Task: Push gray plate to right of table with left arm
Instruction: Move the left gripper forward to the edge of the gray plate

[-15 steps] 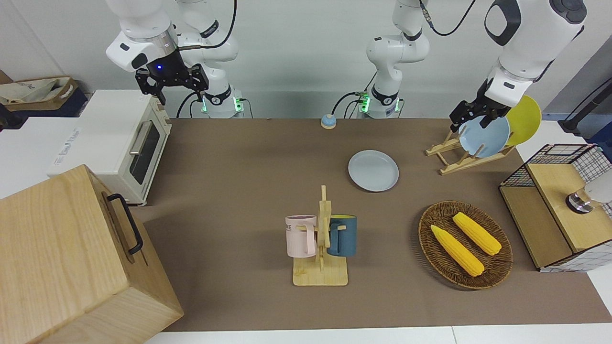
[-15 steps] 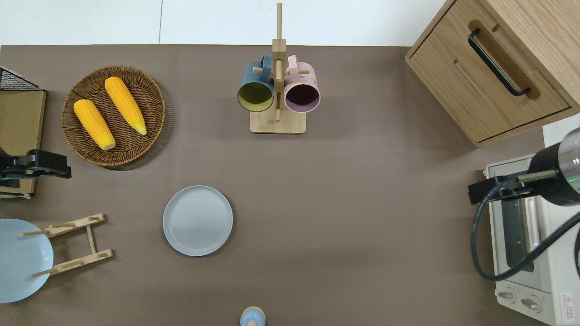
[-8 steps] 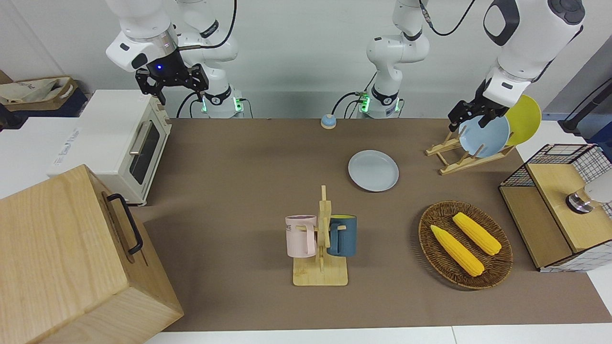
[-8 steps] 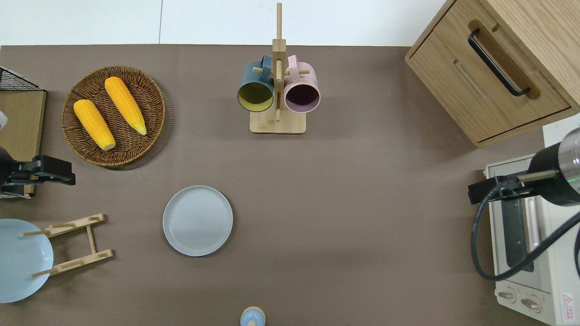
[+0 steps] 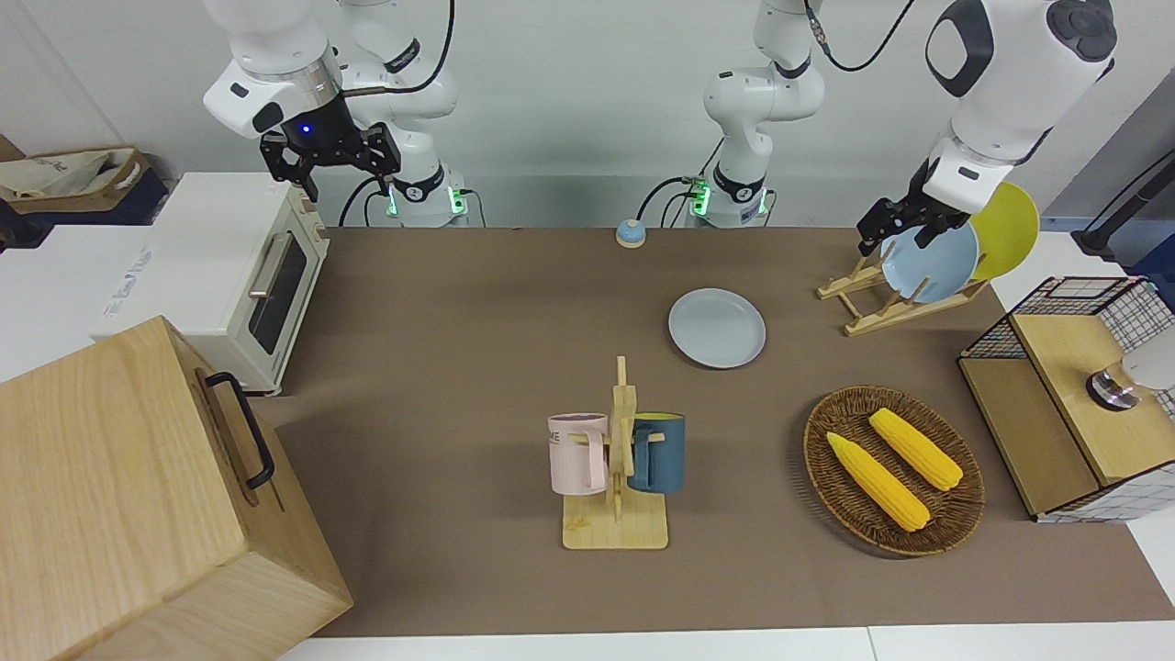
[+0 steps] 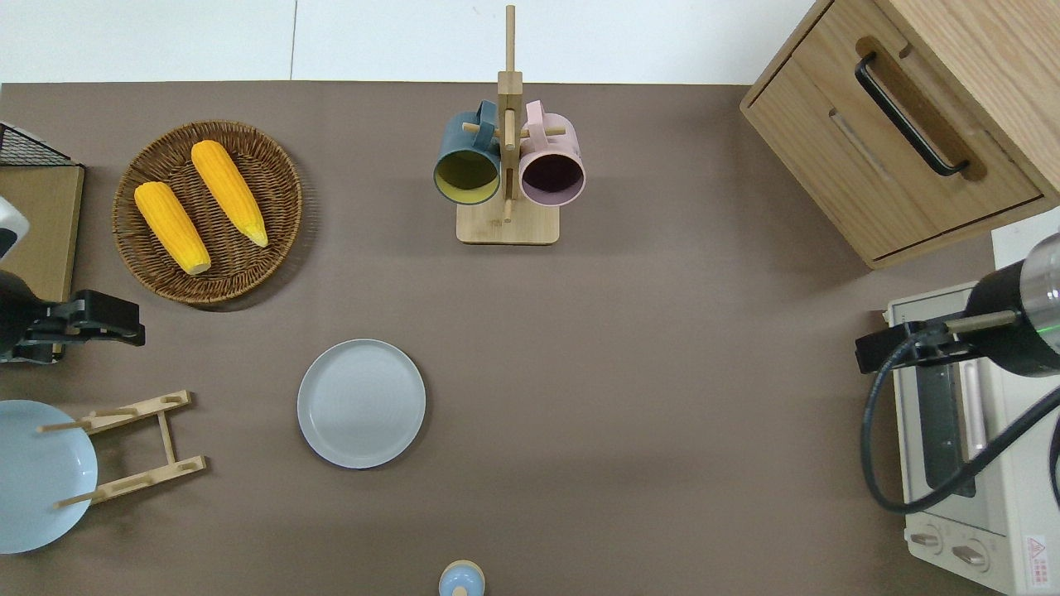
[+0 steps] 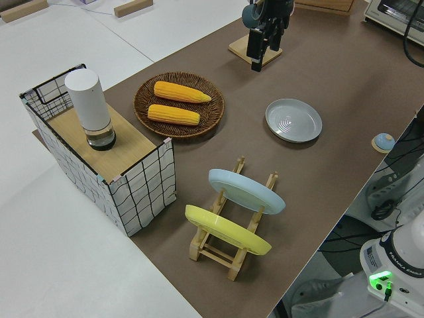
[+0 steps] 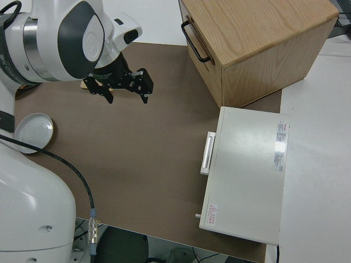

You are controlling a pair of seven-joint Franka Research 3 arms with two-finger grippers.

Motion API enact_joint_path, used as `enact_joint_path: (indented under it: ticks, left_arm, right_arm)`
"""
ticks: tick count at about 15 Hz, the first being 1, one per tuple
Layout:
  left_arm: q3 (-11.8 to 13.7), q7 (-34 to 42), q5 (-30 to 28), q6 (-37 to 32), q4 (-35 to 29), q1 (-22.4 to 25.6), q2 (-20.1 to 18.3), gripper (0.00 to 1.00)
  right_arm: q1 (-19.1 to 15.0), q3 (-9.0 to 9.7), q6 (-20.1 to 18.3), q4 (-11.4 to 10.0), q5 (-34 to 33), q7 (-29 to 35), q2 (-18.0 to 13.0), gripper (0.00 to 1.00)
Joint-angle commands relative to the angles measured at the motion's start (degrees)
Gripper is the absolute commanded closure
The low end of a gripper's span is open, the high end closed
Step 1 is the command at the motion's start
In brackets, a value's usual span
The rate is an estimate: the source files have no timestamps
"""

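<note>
The gray plate (image 5: 716, 328) lies flat on the brown table (image 5: 459, 303) toward the left arm's end; it also shows in the overhead view (image 6: 361, 403), the left side view (image 7: 293, 120) and the right side view (image 8: 34, 130). My left gripper (image 5: 895, 239) is up in the air, open and empty. The overhead view shows the left gripper (image 6: 124, 324) over the table between the wicker basket and the dish rack, apart from the plate. It also shows in the left side view (image 7: 258, 56). My right gripper (image 5: 330, 174) is parked and open.
A wicker basket (image 6: 281, 240) holds two corn cobs. A wooden dish rack (image 5: 881, 308) holds a sky-blue plate (image 5: 932, 266) and a yellow plate (image 5: 1010, 225). A mug tree (image 6: 507, 165), a wooden cabinet (image 6: 911, 124), a toaster oven (image 5: 220, 266) and a wire box (image 5: 1074, 413) stand around.
My left gripper has shifted slightly toward the gray plate, away from the table's end. The plate and the right arm have not moved.
</note>
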Motion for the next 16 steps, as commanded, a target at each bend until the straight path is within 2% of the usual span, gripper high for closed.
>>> enact_joint_path:
  ticks: [1,5,8,11,16]
  left_arm:
    - [0.2,0.2,1.0,2.4,-6.9,-0.1,-2.0,0.00]
    - [0.2,-2.0,0.6,14.7,-20.5,-0.6,-7.4,0.00]
    - [0.2,-2.6,0.0,20.3,-27.1,-0.7,-8.7,0.01]
    - [-1.8,-8.5,-1.3,30.0,-35.0,-1.9,-9.9,0.01]
    - [-5.7,-13.2,-1.8,36.6,-40.7,-2.4,-9.5,0.01]
  right_arm:
    - [-1.1,0.93,-0.9,0.5,0.2,0.7,-0.1,0.017]
    - [-1.2,0.93,-0.9,0.5,0.2,0.7,-0.1,0.017]
    - [-1.1,0.93,-0.9,0.5,0.2,0.7,-0.1,0.017]
    - [-1.2,0.93,-0.9,0.5,0.2,0.7,-0.1,0.017]
    - [-1.1,0.93,-0.9,0.5,0.2,0.7,-0.1,0.017]
